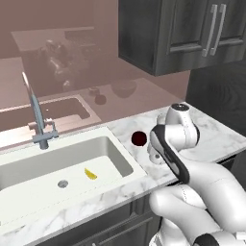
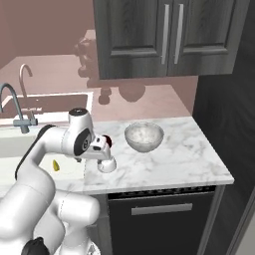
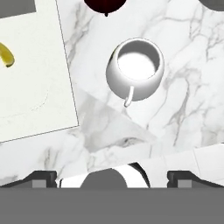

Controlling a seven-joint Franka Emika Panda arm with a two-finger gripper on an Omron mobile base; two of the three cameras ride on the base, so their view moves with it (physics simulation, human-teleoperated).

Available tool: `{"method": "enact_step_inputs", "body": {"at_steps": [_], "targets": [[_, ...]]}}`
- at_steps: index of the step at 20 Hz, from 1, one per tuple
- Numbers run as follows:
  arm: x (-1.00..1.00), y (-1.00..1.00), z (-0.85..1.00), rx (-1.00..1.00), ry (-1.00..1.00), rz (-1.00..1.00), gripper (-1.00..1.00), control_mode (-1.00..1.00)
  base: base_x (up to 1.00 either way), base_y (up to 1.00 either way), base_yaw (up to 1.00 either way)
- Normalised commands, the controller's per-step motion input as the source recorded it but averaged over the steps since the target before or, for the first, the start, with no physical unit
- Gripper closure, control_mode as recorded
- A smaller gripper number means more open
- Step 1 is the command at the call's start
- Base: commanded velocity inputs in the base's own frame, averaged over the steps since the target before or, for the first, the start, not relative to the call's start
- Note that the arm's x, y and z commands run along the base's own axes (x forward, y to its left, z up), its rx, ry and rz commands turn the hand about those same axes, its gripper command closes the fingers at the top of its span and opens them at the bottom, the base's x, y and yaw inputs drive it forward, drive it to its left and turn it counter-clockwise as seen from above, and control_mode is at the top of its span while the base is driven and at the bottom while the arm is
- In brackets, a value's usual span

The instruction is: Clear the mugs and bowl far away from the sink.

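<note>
Mug sits upright and empty on the marble counter, just beside the sink. Bowl stands further right, empty. Sink holds a small yellow piece. Gripper hovers above the mug, jaws wide, holding nothing.

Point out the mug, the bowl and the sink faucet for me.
mug (image 3: 135, 72), hand view, on its pale inside bottom.
bowl (image 2: 144, 136), right base view, on its speckled inner wall.
faucet (image 1: 37, 113), left base view, on its upright grey neck.
</note>
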Motion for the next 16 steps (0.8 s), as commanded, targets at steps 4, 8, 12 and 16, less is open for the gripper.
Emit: {"method": "enact_step_inputs", "body": {"at_steps": [4, 8, 12, 16], "targets": [[0.01, 0.0, -0.17, 0.01, 0.1, -0.04, -1.0, -1.0, 0.0, 0.0, 0.0], [0.0, 0.0, -0.11, 0.0, 0.08, -0.05, -1.0, -1.0, 0.0, 0.0, 0.0], [0.0, -0.04, -0.06, 0.0, 0.04, -0.05, -1.0, -1.0, 0.0, 0.0, 0.0], [0.0, -0.04, -0.06, 0.0, 0.04, -0.07, -1.0, -1.0, 0.0, 0.0, 0.0]]}}
